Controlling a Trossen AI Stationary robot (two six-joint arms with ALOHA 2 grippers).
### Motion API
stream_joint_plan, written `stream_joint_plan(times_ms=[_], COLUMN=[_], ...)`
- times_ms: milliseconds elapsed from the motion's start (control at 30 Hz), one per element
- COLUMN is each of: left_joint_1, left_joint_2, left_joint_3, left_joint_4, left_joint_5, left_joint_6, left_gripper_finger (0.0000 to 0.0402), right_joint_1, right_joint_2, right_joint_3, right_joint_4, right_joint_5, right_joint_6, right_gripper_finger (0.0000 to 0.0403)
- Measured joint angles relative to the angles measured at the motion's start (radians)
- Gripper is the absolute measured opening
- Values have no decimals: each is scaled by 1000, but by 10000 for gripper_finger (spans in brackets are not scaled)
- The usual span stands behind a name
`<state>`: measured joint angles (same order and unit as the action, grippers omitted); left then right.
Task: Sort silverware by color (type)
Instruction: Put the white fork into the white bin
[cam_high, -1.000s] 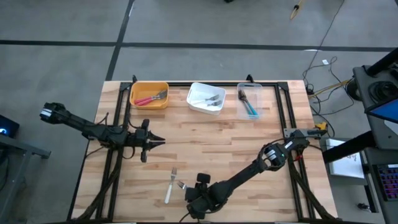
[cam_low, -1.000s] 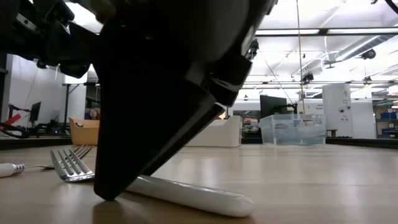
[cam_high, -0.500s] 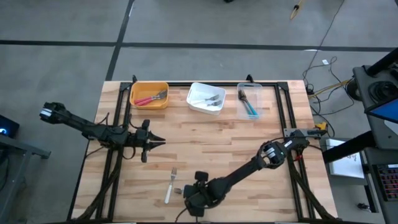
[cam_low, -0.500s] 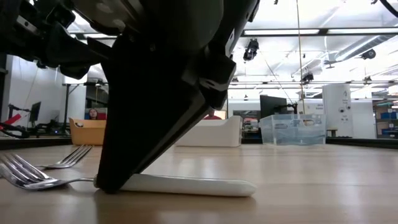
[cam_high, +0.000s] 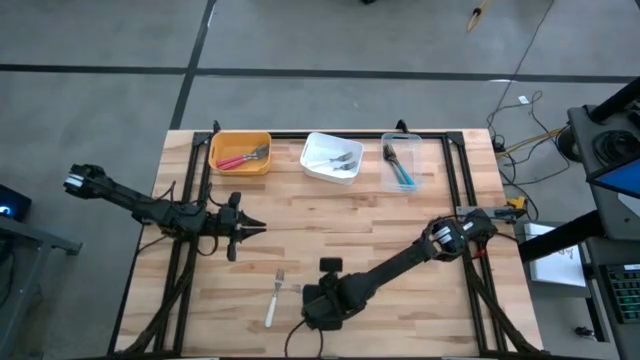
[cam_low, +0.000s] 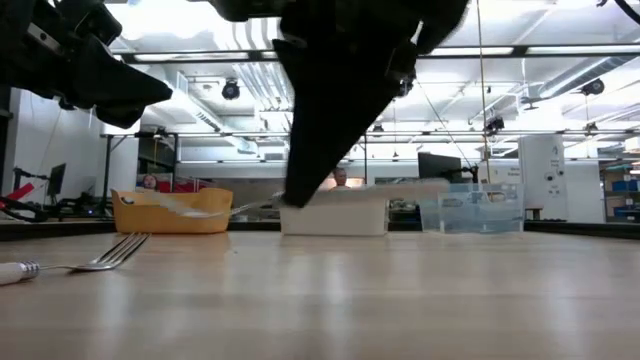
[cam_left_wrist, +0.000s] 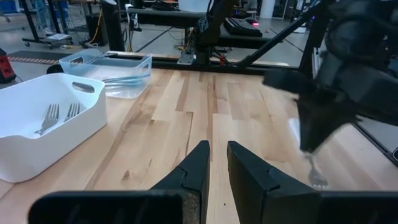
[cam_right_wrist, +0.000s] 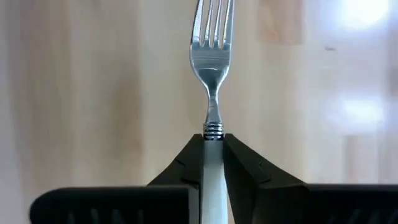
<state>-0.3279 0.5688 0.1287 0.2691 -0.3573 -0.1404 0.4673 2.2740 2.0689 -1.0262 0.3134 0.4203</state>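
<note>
My right gripper (cam_high: 318, 293) is over the near middle of the table, shut on a white-handled fork (cam_high: 296, 288) whose metal head (cam_right_wrist: 212, 37) points toward the table's left. A second white-handled fork (cam_high: 273, 298) lies flat on the wood just left of it, also seen in the low view (cam_low: 95, 264). My left gripper (cam_high: 258, 229) waits over the left middle of the table, fingers (cam_left_wrist: 200, 163) a narrow gap apart, touching nothing. My right gripper pinches the fork's white handle (cam_right_wrist: 212, 163) between its two fingers, at the end nearest the ringed metal collar (cam_right_wrist: 212, 130). The fingers slant down from the table's right and cross the fork. The fork is lifted clear, about level, head (cam_low: 205, 206) sticking out ahead.
Along the far edge stand an orange bin (cam_high: 222, 143) with red-handled forks, a white bin (cam_high: 312, 164) with forks in it, and a clear bin (cam_high: 416, 148) with teal-handled ones. Bare wood lies between the bins and both grippers.
My right gripper, now shut on the white handle, first swung the fork about on the table, then rose and moved a little toward the far edge. The fork is now lifted clear of the wood. The other white fork stayed where it lay.
</note>
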Motion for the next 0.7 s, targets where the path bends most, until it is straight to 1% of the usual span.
stream_joint_plan(times_ms=[167, 367, 500, 600, 700], left_joint_1=[0, 0, 0, 0, 0], left_joint_2=[0, -1, 0, 0, -1], left_joint_3=[0, 0, 0, 0, 0], left_joint_4=[0, 5, 3, 3, 3], left_joint_5=[0, 0, 0, 0, 0], left_joint_6=[0, 0, -5, -8, -8], left_gripper_finger=[39, 39, 39, 39, 39], right_joint_1=[-46, -139, -176, -177, -166], right_joint_2=[-69, -150, -192, -207, -206], right_joint_3=[0, 1, -2, -14, -26], right_joint_4=[-87, -102, -99, -96, -94], right_joint_5=[2, 1, -4, -7, -27], right_joint_6=[-134, -223, -230, -224, -172], right_gripper_finger=[6, 4, 6, 7, 7])
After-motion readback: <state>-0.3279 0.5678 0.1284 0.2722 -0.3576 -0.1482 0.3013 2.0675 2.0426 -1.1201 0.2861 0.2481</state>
